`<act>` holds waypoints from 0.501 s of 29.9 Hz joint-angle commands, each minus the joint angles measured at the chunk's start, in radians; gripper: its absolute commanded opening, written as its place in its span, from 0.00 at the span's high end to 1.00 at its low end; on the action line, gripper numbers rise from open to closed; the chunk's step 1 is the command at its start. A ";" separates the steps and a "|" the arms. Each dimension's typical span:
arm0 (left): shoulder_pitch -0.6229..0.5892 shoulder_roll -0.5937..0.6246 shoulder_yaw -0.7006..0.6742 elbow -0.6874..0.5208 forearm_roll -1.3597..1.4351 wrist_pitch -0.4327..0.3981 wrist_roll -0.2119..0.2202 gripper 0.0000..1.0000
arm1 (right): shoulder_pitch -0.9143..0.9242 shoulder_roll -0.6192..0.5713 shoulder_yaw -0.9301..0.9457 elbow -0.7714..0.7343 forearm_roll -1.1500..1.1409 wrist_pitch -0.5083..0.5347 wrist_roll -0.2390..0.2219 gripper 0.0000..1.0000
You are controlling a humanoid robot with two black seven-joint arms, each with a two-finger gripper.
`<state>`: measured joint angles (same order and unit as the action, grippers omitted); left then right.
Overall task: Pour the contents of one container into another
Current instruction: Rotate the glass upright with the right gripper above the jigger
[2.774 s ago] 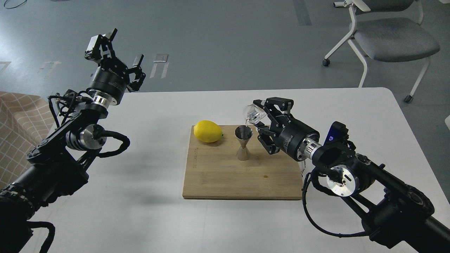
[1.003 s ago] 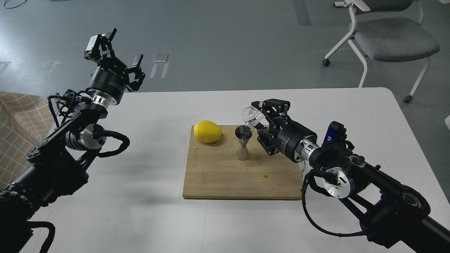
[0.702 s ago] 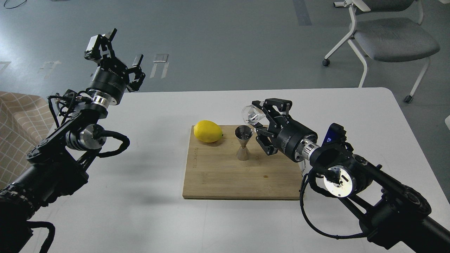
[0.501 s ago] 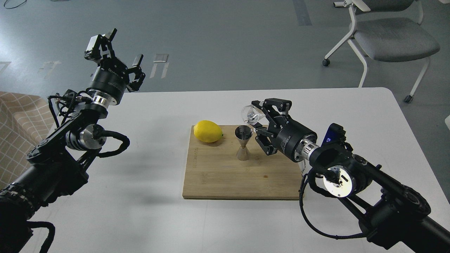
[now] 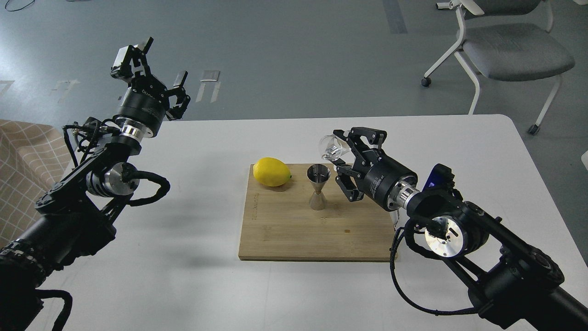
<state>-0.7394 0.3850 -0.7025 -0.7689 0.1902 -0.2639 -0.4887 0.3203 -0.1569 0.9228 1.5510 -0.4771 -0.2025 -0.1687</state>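
Note:
The steel jigger (image 5: 318, 186) stands upright on the wooden board (image 5: 294, 230), to the right of the lemon. My right gripper (image 5: 341, 156) is shut on the small clear glass cup (image 5: 331, 147), holding it tipped on its side just above and to the right of the jigger's mouth, a small gap between them. No stream shows between the cup and the jigger. My left gripper (image 5: 154, 85) is raised over the table's far left corner, open and empty, far from both containers.
A yellow lemon (image 5: 272, 171) lies at the board's back left corner. The white table (image 5: 193, 285) spreads around the board. A grey chair (image 5: 505, 50) stands on the floor beyond the table's far right. Checked fabric (image 5: 23, 156) shows at the left edge.
The right gripper still holds the glass cup tipped just above and to the right of the jigger's rim, as earlier. The left arm has stayed still.

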 commanded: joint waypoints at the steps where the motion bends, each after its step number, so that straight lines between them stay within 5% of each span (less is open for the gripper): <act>1: 0.000 0.002 0.000 0.000 0.000 0.000 0.000 0.02 | -0.004 0.003 0.008 0.000 0.006 0.000 0.002 0.53; 15: 0.000 0.000 0.000 0.000 0.000 0.000 0.000 0.02 | -0.020 0.034 0.016 0.000 0.017 0.002 0.005 0.53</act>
<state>-0.7394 0.3851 -0.7025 -0.7687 0.1902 -0.2638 -0.4887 0.2999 -0.1245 0.9389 1.5510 -0.4602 -0.2011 -0.1645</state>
